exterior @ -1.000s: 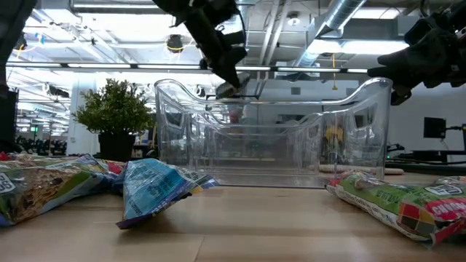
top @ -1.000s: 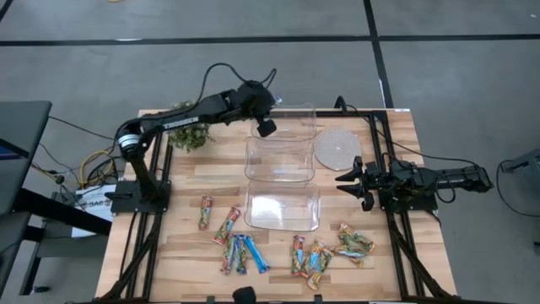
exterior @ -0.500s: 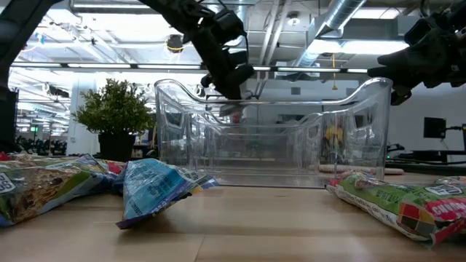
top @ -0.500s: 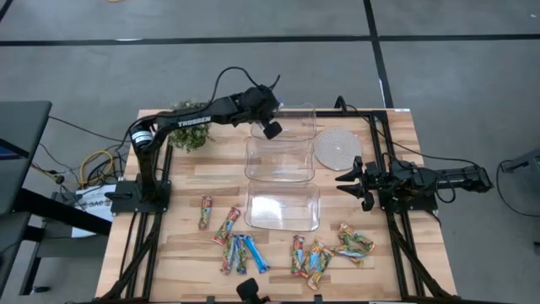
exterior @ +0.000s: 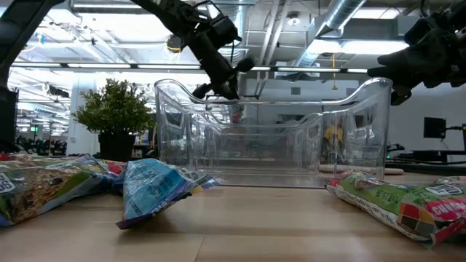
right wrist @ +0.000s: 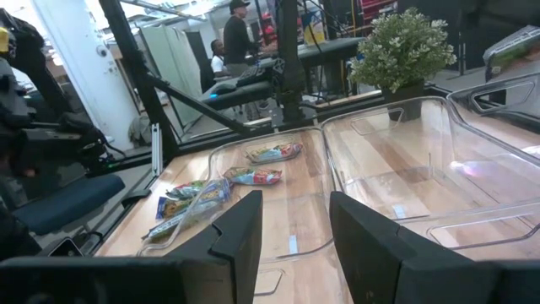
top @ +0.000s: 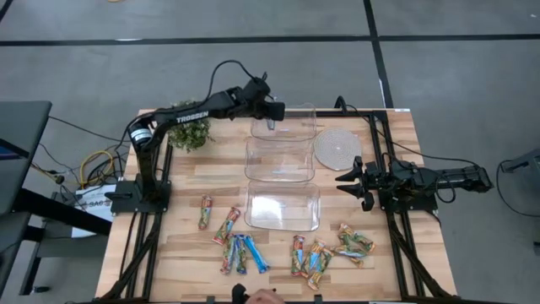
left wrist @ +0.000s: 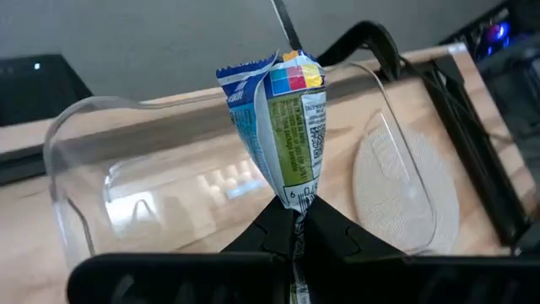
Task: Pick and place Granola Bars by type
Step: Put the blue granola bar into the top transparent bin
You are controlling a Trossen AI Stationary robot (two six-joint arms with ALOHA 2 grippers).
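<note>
1. Held bar (left wrist: 283,127): blue, green and red wrapper, pinched by one end seam. Its long axis runs straight out from the jaws, so the free end leads.
2. Left gripper (top: 272,110): jaws shut tight on that seam, nothing else in them. It hangs over the rim of the far tub (top: 297,114), the one of three clear tubs farthest from the loose bars. In the low view the gripper (exterior: 218,84) sits above the tub rims, not down inside.
3. Key relation: the far tub's floor lies beyond and below the bar's free end. Judged from this, the release calls for the bar to be over the tub's open middle, not its wall, or it may catch the rim and fall outside.
4. Middle tub (top: 279,160) and near tub (top: 282,207) show no bars in them.
5. Loose bars (top: 236,252) lie on the bench (top: 181,219) by its near edge, in two clusters; a second cluster (top: 331,251) is on the right arm's side.
6. Right gripper (top: 353,182): parked at the bench's right side, beside the tubs, jaws part open and holding nothing. It is nearer the second cluster.
7. Plant (top: 189,133) stands under the left arm; round mat (top: 335,149) lies beside the far tub.
</note>
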